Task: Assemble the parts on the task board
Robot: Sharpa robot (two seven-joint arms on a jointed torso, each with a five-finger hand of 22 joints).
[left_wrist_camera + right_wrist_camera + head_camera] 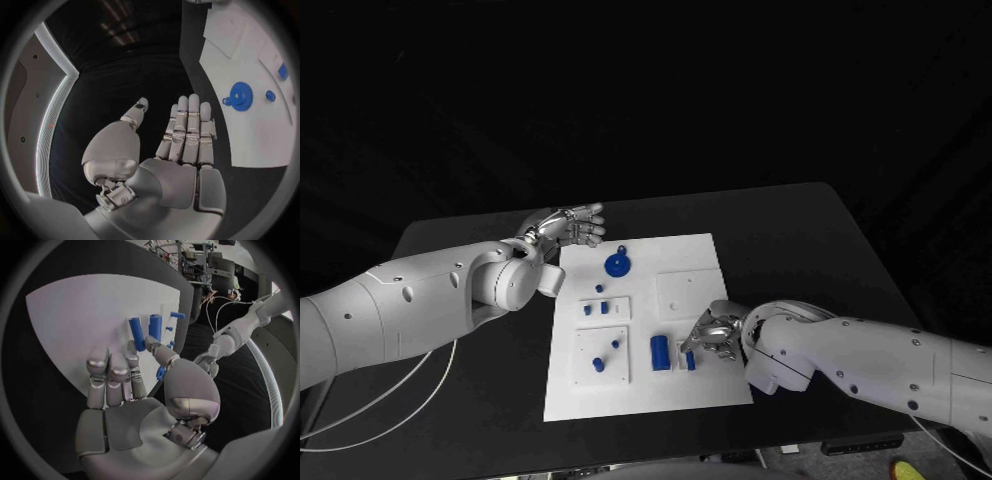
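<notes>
Task board (678,392), a white plate, lay in the middle of the black surface (805,220), carrying the blue parts: a blue gear (617,265) near its far edge, small pegs (602,309) in a raised block at mid-board, two more pieces (606,357) in the block nearer the front-left corner, and a blue cylinder (659,352) lying on its side toward the front-right. The right hand (708,336) hung over the board's right side just beside that cylinder, fingers curled downward; in the right wrist view its thumb (157,351) reached toward the blue cylinders (154,326), and a small blue piece (161,373) showed close under the thumb, but I could not tell whether it was actually pinched or merely lay behind it. The left hand (565,229) hovered off the board's far-left corner, flat, fingers (187,125) straight and together, holding nothing. The step in hand looked like picking or seating a part beside the cylinder. To do it well, the right hand should probably close slowly on the part's sides, keep it upright, and lift or press straight along its axis so the neighbouring cylinder is not knocked; the left hand could steady the board's edge if it slid.
</notes>
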